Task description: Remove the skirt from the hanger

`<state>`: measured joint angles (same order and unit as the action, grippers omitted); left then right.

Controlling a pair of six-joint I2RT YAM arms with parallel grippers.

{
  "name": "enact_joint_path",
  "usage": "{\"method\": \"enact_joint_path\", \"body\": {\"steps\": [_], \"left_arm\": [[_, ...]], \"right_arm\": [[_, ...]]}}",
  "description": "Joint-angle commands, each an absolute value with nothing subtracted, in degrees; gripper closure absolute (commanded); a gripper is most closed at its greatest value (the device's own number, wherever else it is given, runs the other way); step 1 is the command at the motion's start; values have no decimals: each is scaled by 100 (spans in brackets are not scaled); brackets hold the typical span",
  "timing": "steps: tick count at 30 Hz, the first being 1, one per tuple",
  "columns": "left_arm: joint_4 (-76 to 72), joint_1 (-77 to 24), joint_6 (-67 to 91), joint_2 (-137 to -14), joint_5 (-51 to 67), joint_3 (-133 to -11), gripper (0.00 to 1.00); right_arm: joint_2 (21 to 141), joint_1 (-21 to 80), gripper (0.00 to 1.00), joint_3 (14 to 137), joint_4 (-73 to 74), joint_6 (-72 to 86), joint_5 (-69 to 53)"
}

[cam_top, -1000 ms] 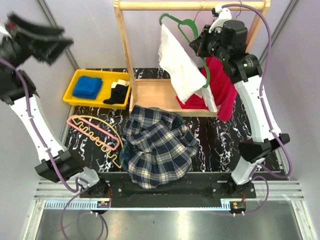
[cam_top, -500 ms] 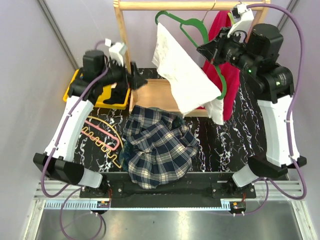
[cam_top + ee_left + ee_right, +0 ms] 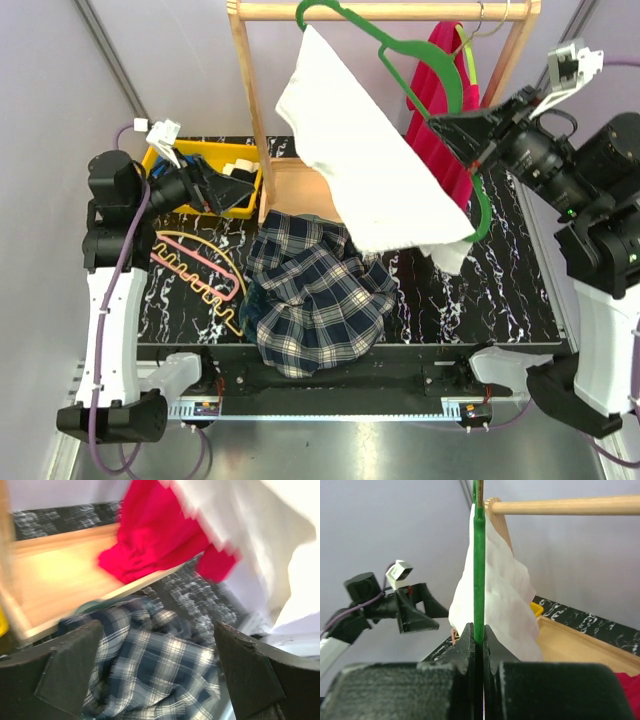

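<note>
- The right gripper (image 3: 479,630) is clamped on the green hanger (image 3: 479,570). Its two fingers are pressed together, with the thin green bar between them.
- The white skirt (image 3: 370,160) hangs on the green hanger. It is in the air in front of the wooden rack (image 3: 390,11).
- In the top view, the skirt slants from an upper end near the rack's rail to a lower hem on the right. The hem hangs above the table (image 3: 470,290) and just beyond the far edge of the plaid garment (image 3: 315,290).
- The hanger's hook sits at the level of the rail. Whether it rests on the rail cannot be told.
- The left gripper (image 3: 248,192) has its jaws wide apart, with nothing between them. It hovers over the near edge of the yellow tray (image 3: 215,150), left of the rack's post, and points toward the rack. It is apart from the skirt.
- In the left wrist view, the skirt appears at upper right, blurred, beyond the open fingers.
- A red garment (image 3: 440,70) hangs on the rack behind the skirt.
- The plaid garment lies crumpled on the table between the two arm bases.
- A pink hanger (image 3: 195,258) lies flat on the table, left of the plaid garment.
</note>
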<state>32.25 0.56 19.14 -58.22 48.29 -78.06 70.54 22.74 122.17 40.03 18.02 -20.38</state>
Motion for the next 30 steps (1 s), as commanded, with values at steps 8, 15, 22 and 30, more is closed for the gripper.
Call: {"method": "enact_joint_path", "body": {"steps": [8,15,22,30], "left_arm": [[-2456,378,6818,-6029,6970,-6539,1],[-3893,387,8182,-6407,6970,-6320,1],[-4157,360,8156,-6539,6987,-5950,1],[-4332,334,8049,-6706,6908,-5924,1]], "right_arm": [[6249,2294,100,11066,3314,2733,-2408],[6065,2285,100,10697,3173,3014,-2636],[6056,2294,100,10617,3006,3365,-2856],[5889,2294,100,10328,2786,3735,-3067]]}}
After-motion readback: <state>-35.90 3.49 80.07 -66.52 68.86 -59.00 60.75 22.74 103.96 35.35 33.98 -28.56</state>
